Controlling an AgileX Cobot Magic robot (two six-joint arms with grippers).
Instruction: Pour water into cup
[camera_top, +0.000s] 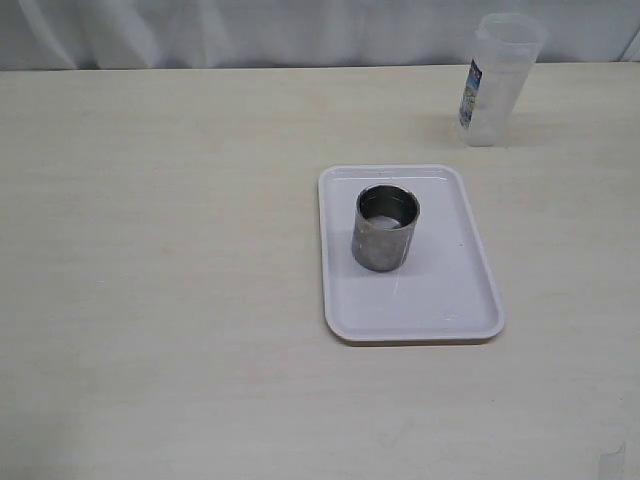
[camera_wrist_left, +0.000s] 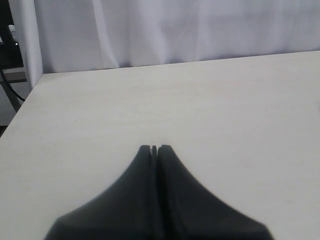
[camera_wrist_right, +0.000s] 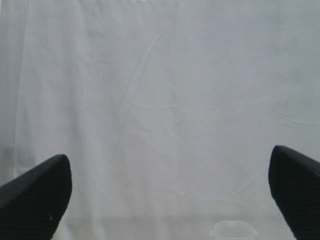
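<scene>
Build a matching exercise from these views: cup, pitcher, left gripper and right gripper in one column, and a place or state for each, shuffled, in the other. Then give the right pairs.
Column one:
1. cup
2. pitcher
3. left gripper
4. right gripper

Column two:
A. jaws wide open, holding nothing
B. upright on the white tray
C. jaws shut, holding nothing
D. upright on the table, off the tray, near the far edge

Pairs: 1-B, 2-D, 3-C, 4-A
</scene>
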